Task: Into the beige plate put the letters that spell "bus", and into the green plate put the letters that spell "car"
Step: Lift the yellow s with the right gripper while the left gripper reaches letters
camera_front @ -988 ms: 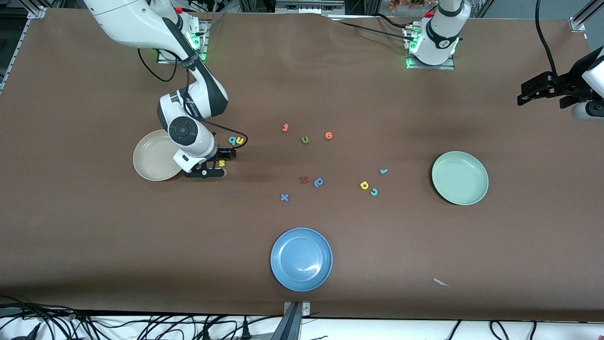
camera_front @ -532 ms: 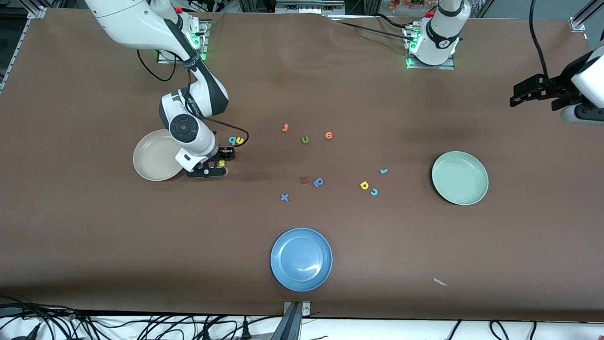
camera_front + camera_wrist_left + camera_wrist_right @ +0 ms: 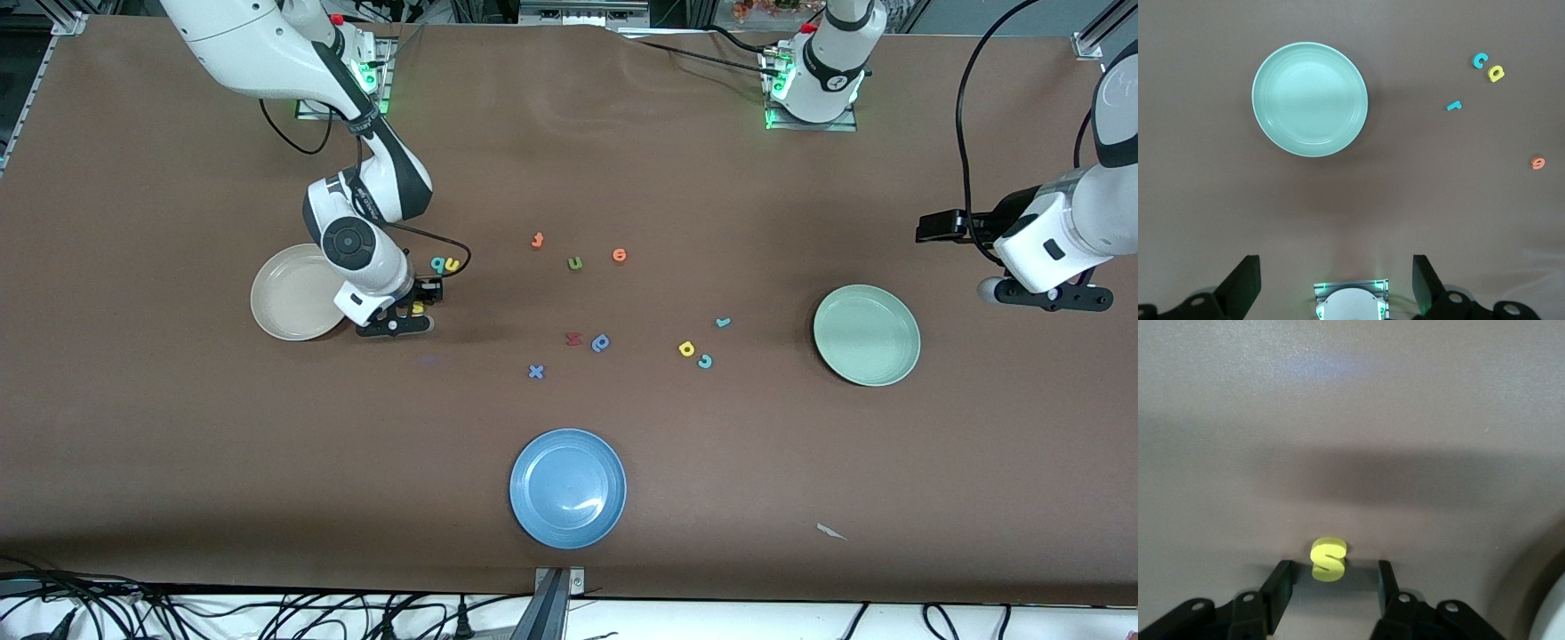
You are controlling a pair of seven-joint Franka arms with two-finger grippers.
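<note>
Plates: 3, one each: beige plate (image 3: pixel 286 298), green plate (image 3: pixel 867 335), blue plate (image 3: pixel 568 488); none has a letter in it
Foam letters: 12 in all, all flat on the table
"bus" letters: 3; teal b (image 3: pixel 437 264) and yellow u (image 3: pixel 452 264) side by side, about touching, at 2 o'clock from the beige plate; yellow s (image 3: pixel 417 308) at 3 o'clock from that plate, near its rim
"car" letters: 3; yellow a (image 3: pixel 686 349), teal c (image 3: pixel 705 361) just beside it at 4 o'clock, teal r (image 3: pixel 723 323) at 1 o'clock from the a; the group sits at 9 o'clock from the green plate, well apart from it
Other letters: 6; orange t (image 3: pixel 537 240), olive u (image 3: pixel 575 263), orange e (image 3: pixel 620 256) in a loose row; red m (image 3: pixel 573 339) just beside blue p-like letter (image 3: pixel 601 342); blue x (image 3: pixel 535 372) at 7 o'clock from the m
Right gripper (image 3: pixel 404 316): down at the table, one finger on each side of the yellow s; in the right wrist view a gap shows on both sides, jaws part-way apart, nothing gripped
Left gripper (image 3: pixel 1045 298): up in the air over bare table at 2 o'clock from the green plate, toward the left arm's end; fingers wide, holding nothing
Paper scrap (image 3: pixel 831 532): 1, at 3 o'clock from the blue plate, well apart
</note>
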